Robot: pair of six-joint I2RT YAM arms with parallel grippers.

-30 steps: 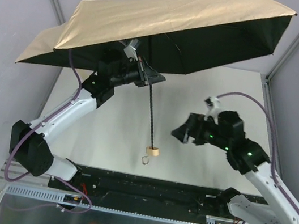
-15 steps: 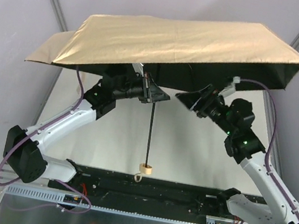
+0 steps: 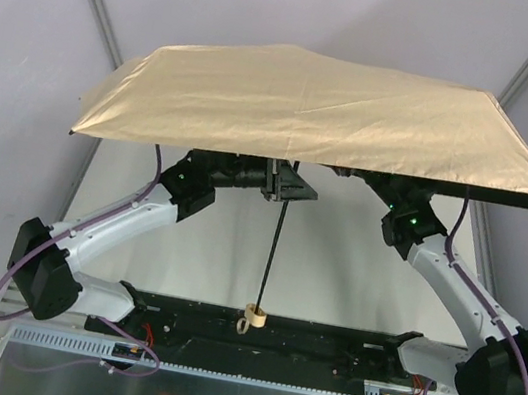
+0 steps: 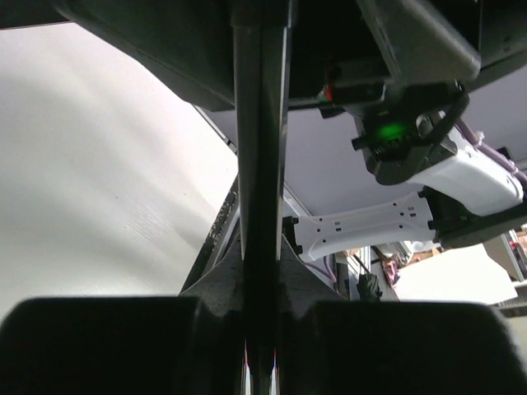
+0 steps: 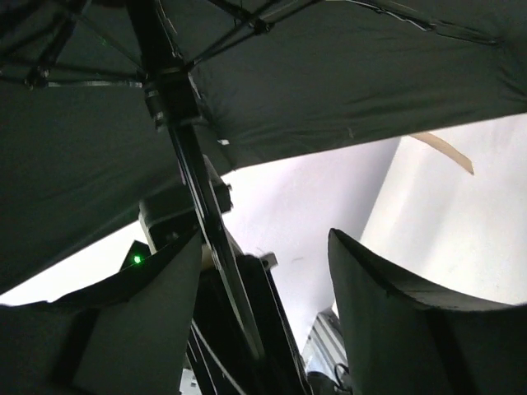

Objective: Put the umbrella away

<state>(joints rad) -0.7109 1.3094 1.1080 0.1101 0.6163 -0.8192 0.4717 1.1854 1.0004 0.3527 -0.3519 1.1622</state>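
An open folding umbrella (image 3: 310, 104) of plain beige fabric, black underneath, spreads level above both arms and well above the pale worktop (image 3: 206, 239). On the left, the left gripper (image 4: 262, 276) is clamped on the umbrella's thin black shaft (image 4: 262, 123), its jaws pressed together on either side just under the canopy (image 3: 405, 140). From there the shaft hangs down toward the near edge of the worktop. It ends in a small pale handle (image 3: 256, 313) with a wrist loop, which nothing holds. On the right, the right gripper (image 5: 263, 239) is up under the black underside with its jaws apart. The shaft passes between them, closer to one finger (image 5: 140, 304); I cannot tell whether it touches that finger.
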